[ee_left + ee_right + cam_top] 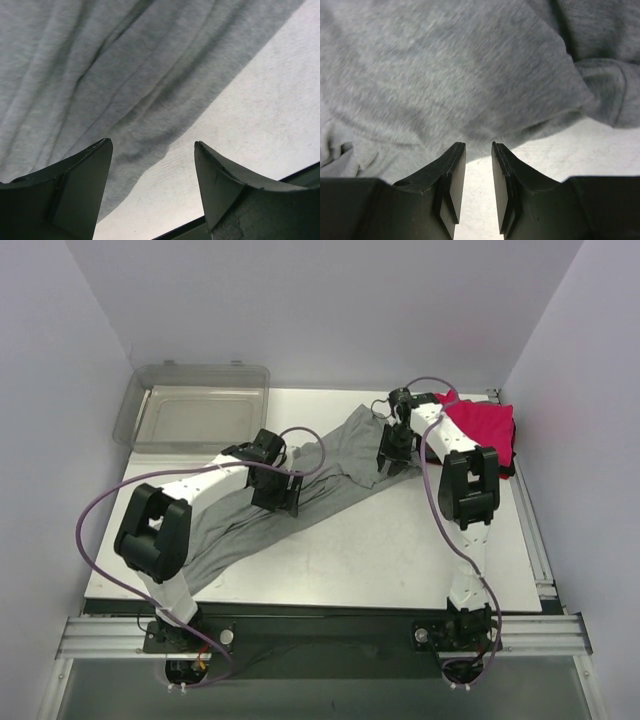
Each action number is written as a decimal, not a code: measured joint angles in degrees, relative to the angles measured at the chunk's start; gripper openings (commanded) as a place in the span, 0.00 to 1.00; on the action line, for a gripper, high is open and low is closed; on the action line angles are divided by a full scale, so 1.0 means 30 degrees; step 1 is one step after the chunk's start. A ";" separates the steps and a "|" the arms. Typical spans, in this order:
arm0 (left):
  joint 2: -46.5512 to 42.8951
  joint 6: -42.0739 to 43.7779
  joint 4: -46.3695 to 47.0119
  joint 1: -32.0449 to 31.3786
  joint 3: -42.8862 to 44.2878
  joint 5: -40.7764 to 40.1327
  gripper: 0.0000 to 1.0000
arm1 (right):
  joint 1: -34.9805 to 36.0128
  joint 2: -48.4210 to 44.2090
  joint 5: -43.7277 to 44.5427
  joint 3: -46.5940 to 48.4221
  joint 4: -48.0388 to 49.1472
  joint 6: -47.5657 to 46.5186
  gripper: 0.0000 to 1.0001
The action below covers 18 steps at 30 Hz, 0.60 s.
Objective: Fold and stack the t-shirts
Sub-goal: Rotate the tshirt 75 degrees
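Two shirts are seen on the white desk point(400, 550). One grey t-shirt point(345, 465) is stretched in a long diagonal band, from the near left edge of the desk up toward the far middle, rumpled along its length. One pink-red shirt point(485, 425) is folded in the far right corner, apart from the grey one. A clear plastic bin point(140, 415) is noted at the far left corner.

Left fingers point(82, 185): held wide apart over the middle stretch of the grey t-shirt point(125, 75), at its edge. Cloth lies below on one side and bare desk on the other. Nothing is gripped between them.

Right fingers point(452, 180): set at the far end of the grey t-shirt point(445, 75), close to a sleeve. Only a narrow gap is left between the pads, and bare desk shows through it. No cloth is pinched. The shirt's hem lies just beyond the tips.
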 measured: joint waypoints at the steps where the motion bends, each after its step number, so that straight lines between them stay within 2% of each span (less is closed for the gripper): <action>1: -0.0197 0.0029 0.0015 0.0153 -0.0146 -0.0233 0.77 | 0.0007 0.0226 0.0007 0.0007 0.0073 0.0117 0.29; 11: -0.0780 0.0095 0.0029 0.1071 -0.2011 -0.4379 0.80 | -0.0044 0.2047 0.0991 0.0656 0.0175 0.1639 0.28; 18: -0.0138 0.0095 0.0364 0.1377 -0.2557 -0.4911 0.80 | -0.0022 0.3410 0.1443 0.2973 -0.0255 0.3169 0.29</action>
